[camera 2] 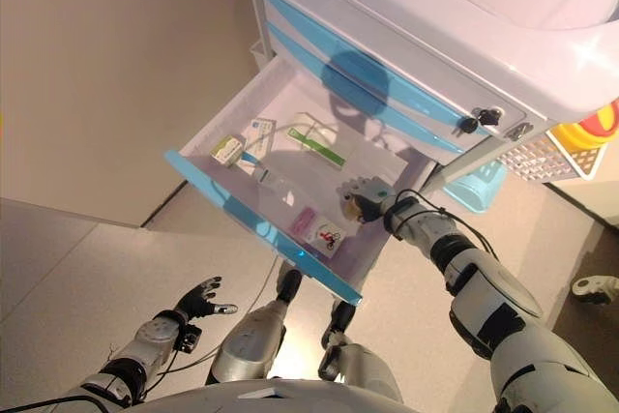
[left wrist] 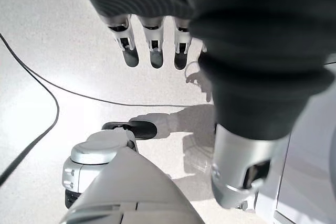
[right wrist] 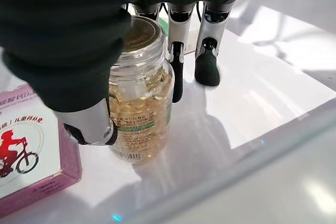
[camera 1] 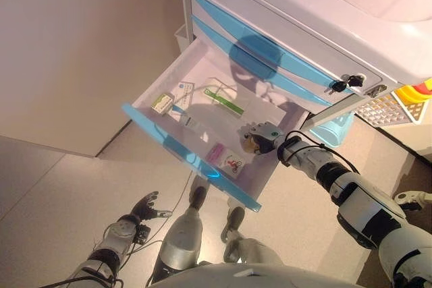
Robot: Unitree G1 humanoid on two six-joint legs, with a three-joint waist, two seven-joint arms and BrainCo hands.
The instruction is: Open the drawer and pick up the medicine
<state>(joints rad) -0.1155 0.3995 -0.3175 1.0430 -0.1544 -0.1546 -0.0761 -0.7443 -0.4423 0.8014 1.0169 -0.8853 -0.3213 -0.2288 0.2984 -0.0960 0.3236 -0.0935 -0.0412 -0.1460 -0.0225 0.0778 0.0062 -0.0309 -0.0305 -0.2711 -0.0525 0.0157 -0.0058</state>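
The white cabinet's lower drawer point(camera 1: 169, 141) with a blue front stands pulled open. Inside it, near the right end, a clear medicine bottle point(right wrist: 139, 114) of yellow capsules stands upright on the drawer floor; it also shows in the left eye view point(camera 1: 250, 142). My right hand point(camera 1: 265, 133) is in the drawer and closed on the bottle, with the thumb point(right wrist: 86, 124) on one side and the fingers point(right wrist: 176, 61) on the other. My left hand point(camera 1: 145, 206) hangs low over the floor, fingers point(left wrist: 152, 40) straight and empty.
A pink box with a red cyclist point(right wrist: 26, 156) lies beside the bottle. A long green box point(camera 1: 225, 102) and small white boxes point(camera 1: 162, 102) lie further left in the drawer. Keys point(camera 1: 344, 83) hang from the cabinet lock. A light blue bin point(camera 1: 334, 129) and a white basket point(camera 1: 381, 107) stand at the right.
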